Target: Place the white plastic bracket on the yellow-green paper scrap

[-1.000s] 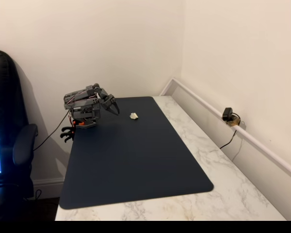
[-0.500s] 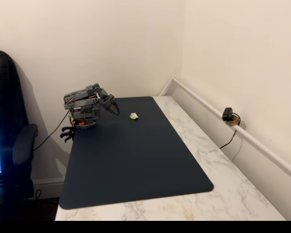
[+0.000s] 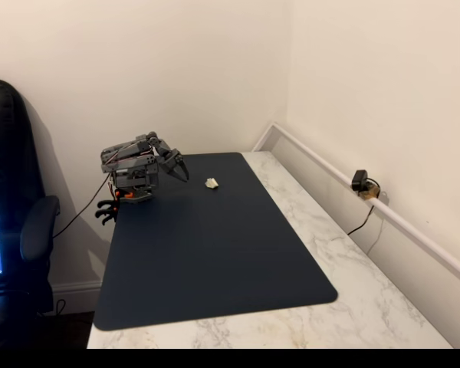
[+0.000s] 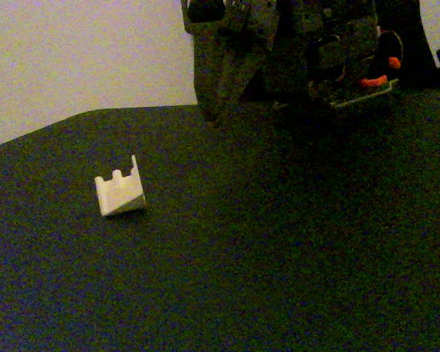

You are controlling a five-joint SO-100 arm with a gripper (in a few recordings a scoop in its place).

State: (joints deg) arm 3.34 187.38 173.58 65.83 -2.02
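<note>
The white plastic bracket [image 3: 211,182] lies on the dark mat near its far edge; in a closer fixed view the bracket [image 4: 119,193] shows a notched top edge and stands alone. My gripper [image 3: 184,175] hangs folded back at the mat's far left corner, a short way left of the bracket and above the mat. Up close, the gripper [image 4: 211,114] points down with its fingers together and nothing between them. I cannot make out the yellow-green paper scrap; it is hidden or out of view.
A dark blue mat [image 3: 215,253] covers most of the marble table [image 3: 353,291]. A small camera [image 3: 360,182] sits on the wall rail at the right. A dark chair [image 3: 19,230] stands off the table's left side.
</note>
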